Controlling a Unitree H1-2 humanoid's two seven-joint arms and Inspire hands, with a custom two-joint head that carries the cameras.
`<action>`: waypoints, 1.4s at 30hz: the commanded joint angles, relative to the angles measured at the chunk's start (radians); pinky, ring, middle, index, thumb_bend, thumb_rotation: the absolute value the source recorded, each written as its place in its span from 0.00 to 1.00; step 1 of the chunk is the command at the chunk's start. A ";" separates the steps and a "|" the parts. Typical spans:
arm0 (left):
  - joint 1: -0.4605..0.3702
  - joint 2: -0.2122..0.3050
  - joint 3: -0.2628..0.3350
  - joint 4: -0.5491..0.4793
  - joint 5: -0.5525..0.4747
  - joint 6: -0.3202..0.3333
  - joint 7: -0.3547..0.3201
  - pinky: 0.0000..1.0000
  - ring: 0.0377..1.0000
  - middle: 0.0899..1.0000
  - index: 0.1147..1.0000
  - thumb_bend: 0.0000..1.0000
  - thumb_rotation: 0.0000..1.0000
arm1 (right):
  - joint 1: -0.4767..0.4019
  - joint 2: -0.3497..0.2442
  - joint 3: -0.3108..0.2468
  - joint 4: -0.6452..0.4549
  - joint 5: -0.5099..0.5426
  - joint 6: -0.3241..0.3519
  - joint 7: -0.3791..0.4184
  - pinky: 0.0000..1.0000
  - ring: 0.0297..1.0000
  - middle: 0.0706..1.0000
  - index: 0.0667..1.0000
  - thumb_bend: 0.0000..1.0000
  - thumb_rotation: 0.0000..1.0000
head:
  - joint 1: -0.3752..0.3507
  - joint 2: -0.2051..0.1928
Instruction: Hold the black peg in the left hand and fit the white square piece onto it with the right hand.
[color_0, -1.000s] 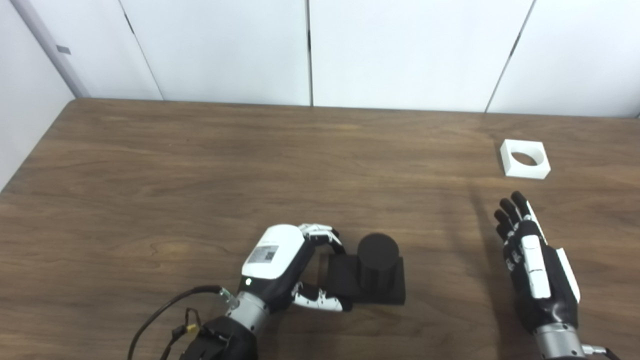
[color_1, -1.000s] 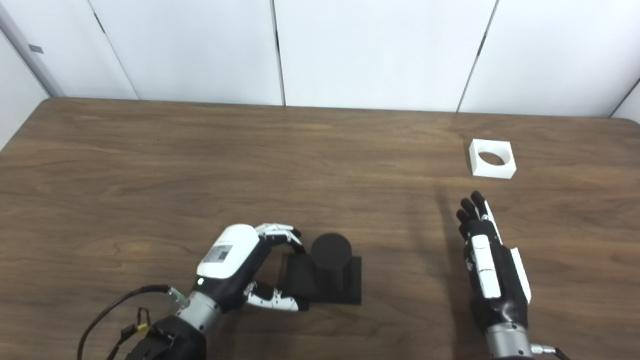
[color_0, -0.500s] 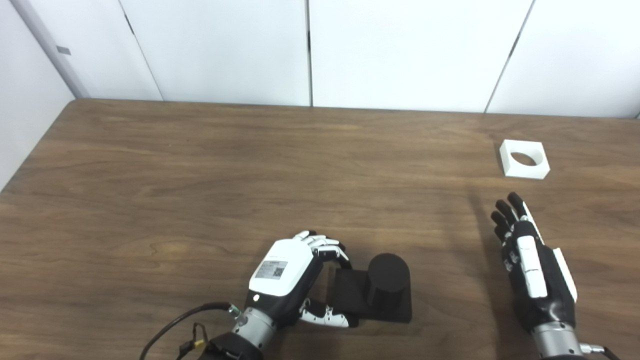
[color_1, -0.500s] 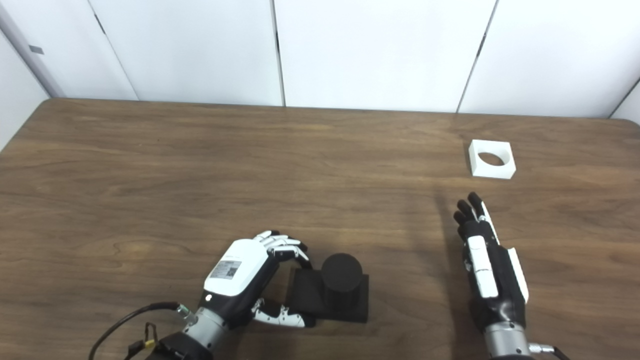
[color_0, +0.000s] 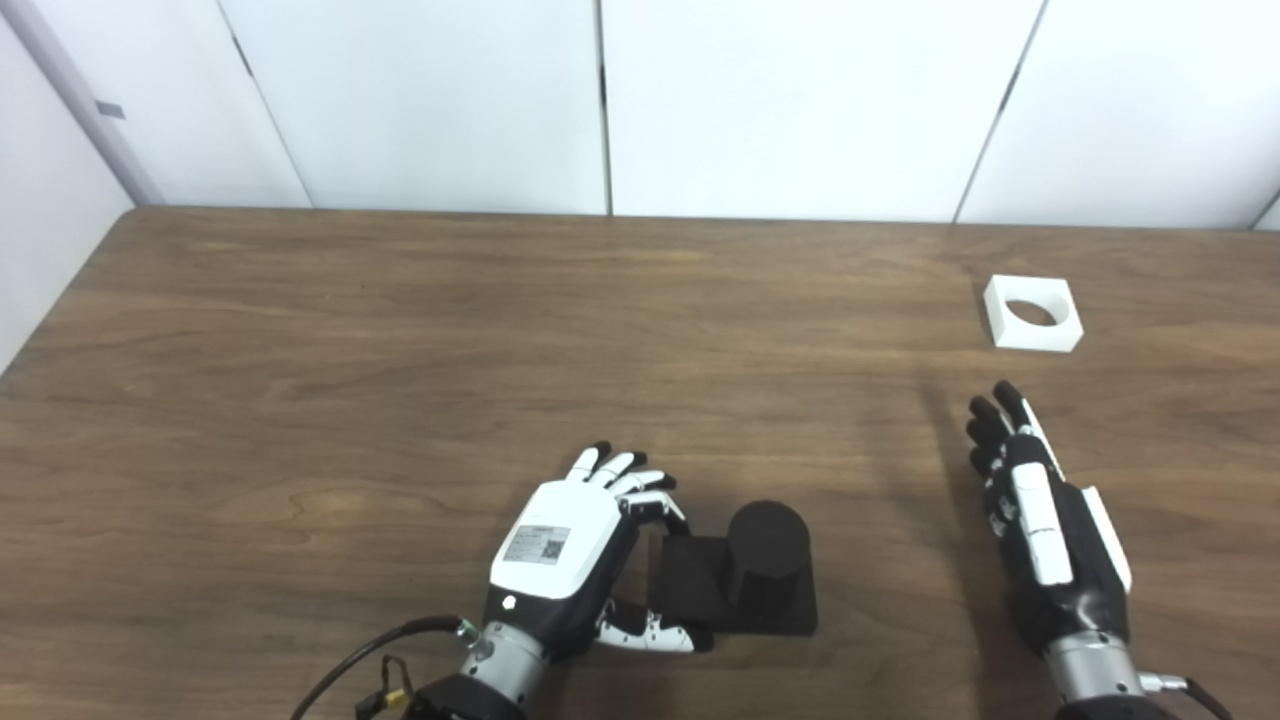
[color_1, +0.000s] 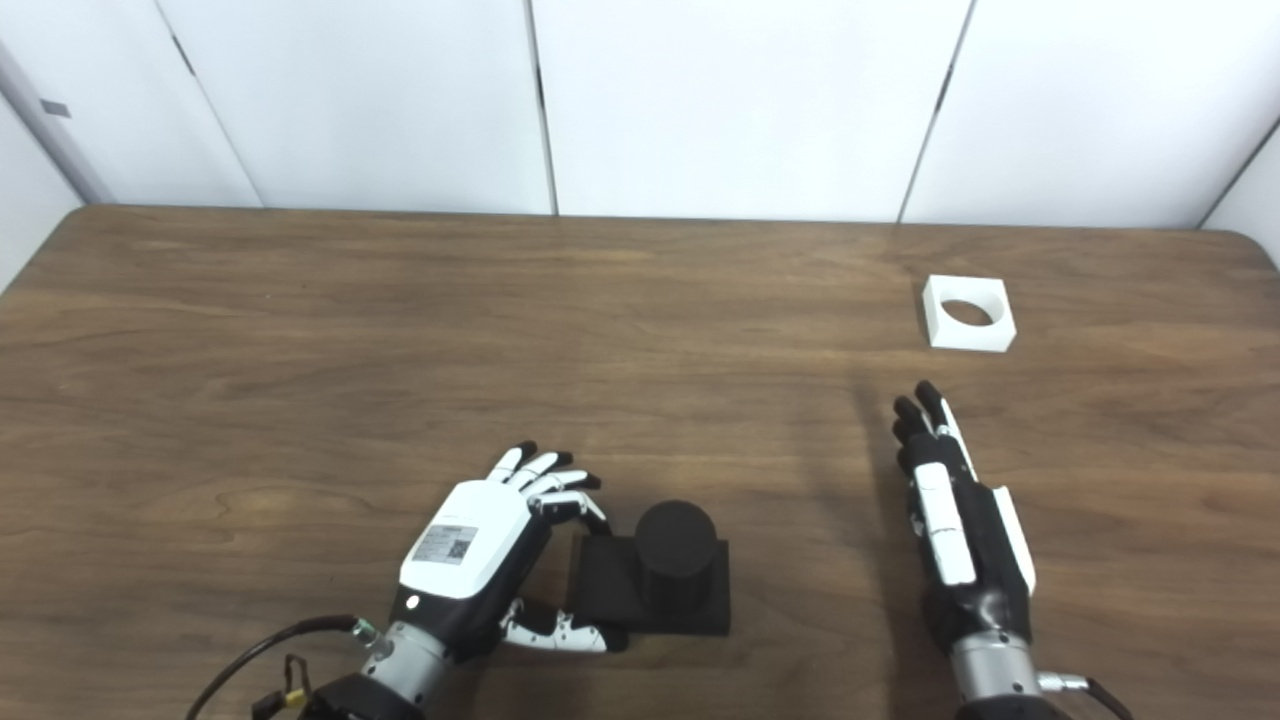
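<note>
The black peg (color_0: 768, 545) is a short cylinder standing upright on a black square base, resting on the table near the front. My left hand (color_0: 565, 560) lies just left of the base with its fingers spread. Its thumb lies along the base's front left corner, and the hand grips the base's left end between thumb and bent index finger. The white square piece (color_0: 1033, 314) has a round hole and lies flat at the far right. My right hand (color_0: 1040, 525) is open and flat, fingers pointing away, nearer to me than the white piece and apart from it.
The brown wooden table (color_0: 400, 350) ends at white wall panels at the back. Its left edge (color_0: 60, 300) runs along a white wall. A black cable (color_0: 350, 665) trails from my left wrist.
My left hand's outer fingers have uncurled and now spread open. The peg and base slid a little toward me. The camera shifted slightly. My right hand has barely moved.
</note>
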 joint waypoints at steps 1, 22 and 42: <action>0.020 0.018 -0.004 0.061 0.032 0.022 -0.047 1.00 0.91 0.80 0.42 0.51 0.05 | -0.038 0.065 0.007 -0.026 -0.018 -0.023 -0.005 1.00 0.97 0.95 0.98 0.61 0.88 | -0.012 -0.002; 0.030 0.020 0.020 0.071 0.037 0.022 -0.031 0.96 0.85 0.78 0.42 0.52 0.05 | -0.130 -0.049 -0.097 -0.162 -0.056 0.105 0.008 0.99 0.95 0.94 0.95 0.50 0.54 | -0.154 -0.123; 0.027 0.022 0.005 0.124 0.040 0.020 0.017 0.90 0.83 0.77 0.42 0.52 0.05 | -0.456 -0.431 -0.071 0.001 -0.513 0.266 0.186 0.93 0.98 0.98 0.95 0.80 0.33 | -0.191 -0.209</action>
